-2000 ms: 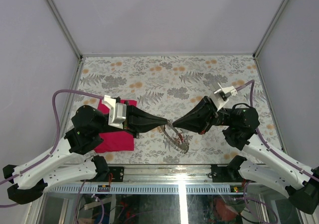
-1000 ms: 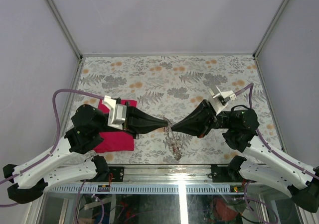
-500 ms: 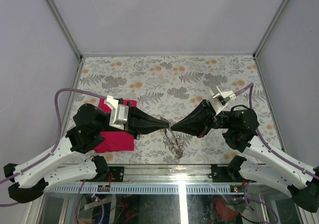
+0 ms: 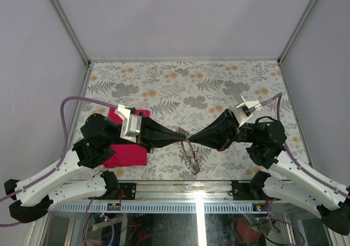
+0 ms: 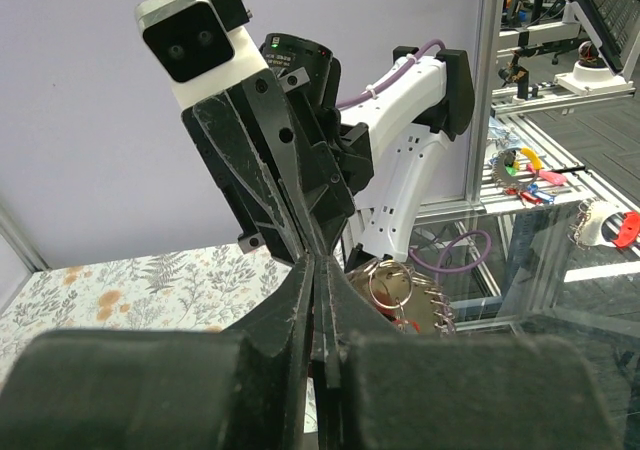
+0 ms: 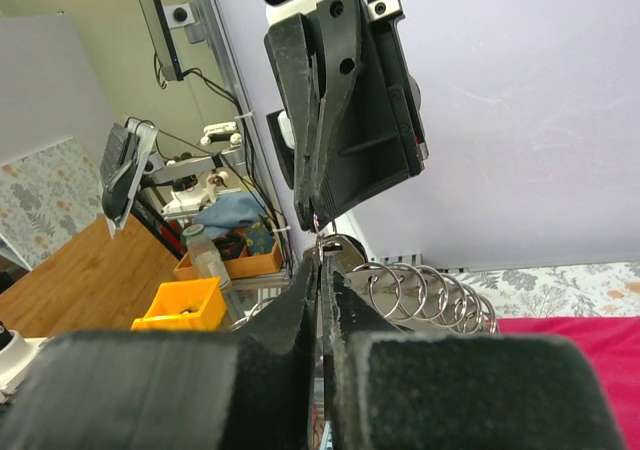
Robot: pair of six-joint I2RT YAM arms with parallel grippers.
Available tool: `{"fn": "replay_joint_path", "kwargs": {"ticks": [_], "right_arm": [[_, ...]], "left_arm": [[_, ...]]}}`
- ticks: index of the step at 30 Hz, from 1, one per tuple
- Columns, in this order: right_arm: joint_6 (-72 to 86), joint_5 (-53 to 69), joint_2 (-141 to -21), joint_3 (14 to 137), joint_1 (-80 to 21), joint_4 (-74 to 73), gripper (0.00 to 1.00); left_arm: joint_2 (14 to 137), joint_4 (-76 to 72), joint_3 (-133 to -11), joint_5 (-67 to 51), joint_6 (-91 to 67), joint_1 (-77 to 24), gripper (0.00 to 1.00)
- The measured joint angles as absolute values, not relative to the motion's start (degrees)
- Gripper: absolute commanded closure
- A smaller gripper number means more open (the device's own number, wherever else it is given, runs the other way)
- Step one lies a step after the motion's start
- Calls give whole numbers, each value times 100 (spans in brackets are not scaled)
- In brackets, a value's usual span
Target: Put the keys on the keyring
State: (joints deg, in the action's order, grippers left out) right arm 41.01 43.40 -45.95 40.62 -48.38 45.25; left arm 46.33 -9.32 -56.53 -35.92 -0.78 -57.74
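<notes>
Keyring dangling where the left tool and right tool meet tip to tip.
Both tools are clenched, each with its fingers pressed flat together and no gap showing. The keyring, a run of silvery loops, hangs just below the two touching tips and seems clear of the flowered tabletop. In each wrist view it sits just past that tool's tip, to the right. The fingers themselves hide which tool actually pinches it, so that cannot be told. The keys are too small to pick out among the loops. A magenta cloth lies behind the left tool, largely covered by that arm.
</notes>
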Motion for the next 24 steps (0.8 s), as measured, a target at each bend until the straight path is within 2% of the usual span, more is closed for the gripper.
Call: {"fn": "replay_joint_path", "kwargs": {"ticks": [24], "right_arm": [[3944,3787,-4338,4062,-4856,4156,100]], "left_arm": [[4672,-902,-5655,-3621,-71,-5769,100]]}}
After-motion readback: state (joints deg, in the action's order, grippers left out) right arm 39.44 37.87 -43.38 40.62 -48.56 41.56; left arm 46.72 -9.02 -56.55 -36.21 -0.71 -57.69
